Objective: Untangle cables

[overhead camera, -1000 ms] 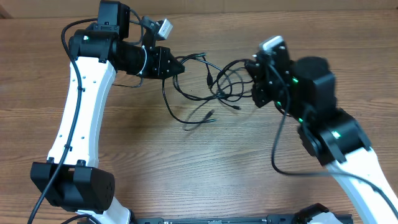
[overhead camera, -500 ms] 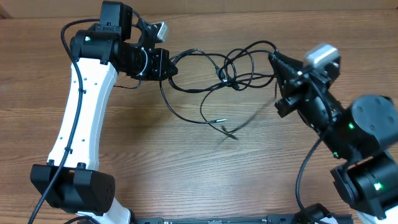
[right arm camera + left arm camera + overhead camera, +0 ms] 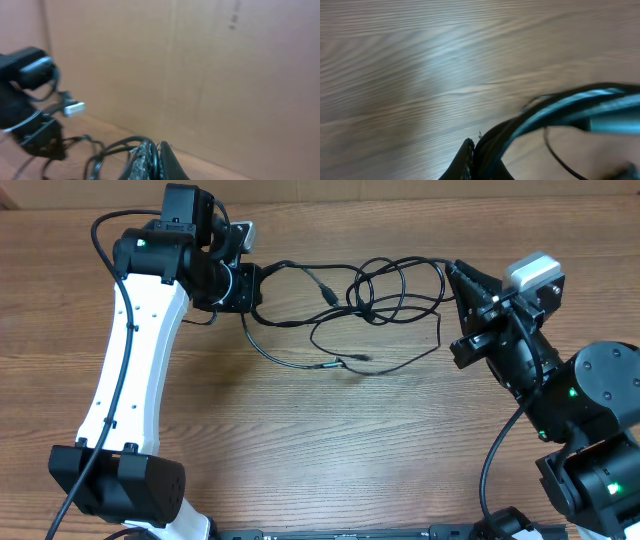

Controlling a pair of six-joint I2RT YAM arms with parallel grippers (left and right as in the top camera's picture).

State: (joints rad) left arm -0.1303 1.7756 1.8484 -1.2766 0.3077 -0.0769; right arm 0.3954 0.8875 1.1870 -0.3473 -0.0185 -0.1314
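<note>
The cables (image 3: 375, 288) are thin black cords stretched in the air between my two grippers, with a knot of loops right of the middle. Several loose ends with small plugs (image 3: 340, 362) hang down toward the wooden table (image 3: 300, 450). My left gripper (image 3: 262, 278) is shut on the cables' left end; in the left wrist view its jaws (image 3: 473, 149) pinch a blurred black strand (image 3: 560, 106). My right gripper (image 3: 451, 270) is shut on the right end; in the right wrist view the closed fingers (image 3: 157, 148) clamp a cord (image 3: 112, 148) that loops away to the left.
A brown cardboard wall (image 3: 210, 65) stands behind the table's far edge. The left arm's white link (image 3: 130, 360) runs along the table's left side. The right arm's black body (image 3: 590, 410) fills the lower right. The left arm's wrist (image 3: 30, 110) shows in the right wrist view.
The right gripper has pulled to the right and the left gripper slightly to the left. The bundle is drawn out longer, and the loose plug ends have shifted.
</note>
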